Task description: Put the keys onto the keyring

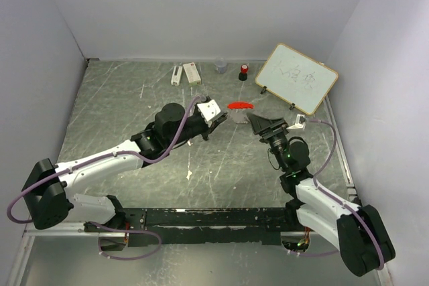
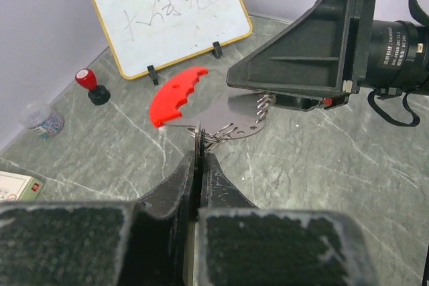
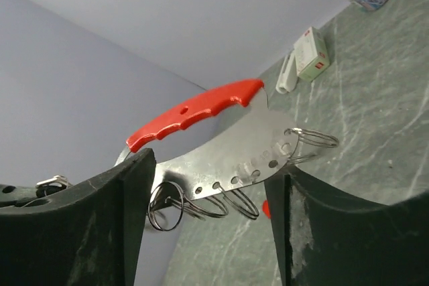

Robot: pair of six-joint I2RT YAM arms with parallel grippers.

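Left pincer [image 2: 199, 154] is clamped tight, no gap betw. the jaws, nipping smth thin & silver at the lower edge of the keyring [image 2: 236, 120]. That's a curved grey metal plate w/ a row of holes, thin silver wire rings [image 3: 167, 207] thru them & a red oblong plastic fob [image 2: 175, 93] along its back. Can't tell if the nipped bit is a ring or a key.

Right pincer [image 3: 216, 165] is open around the plate's other end. Its jaws stand wide w/ the plate spanning betw. them, but it isn't gripped. So the keyring hangs tilted in the air betw. both arms, above the middle of the grey marbled tabletop [image 1: 134, 112] & in front of the wood-framed whiteboard [image 1: 296, 78].

Progress, my guess: mid-job, threading stage. The keys I can't pick out, and no black tag shows anywhere. A small red bit [image 3: 267, 209] by the right finger may be the red-tagged one, poss. hanging off a ring, not sure. Left to do, as far as I see: work whatever's pinched fully onto a ring, then confirm both keys hang from it.
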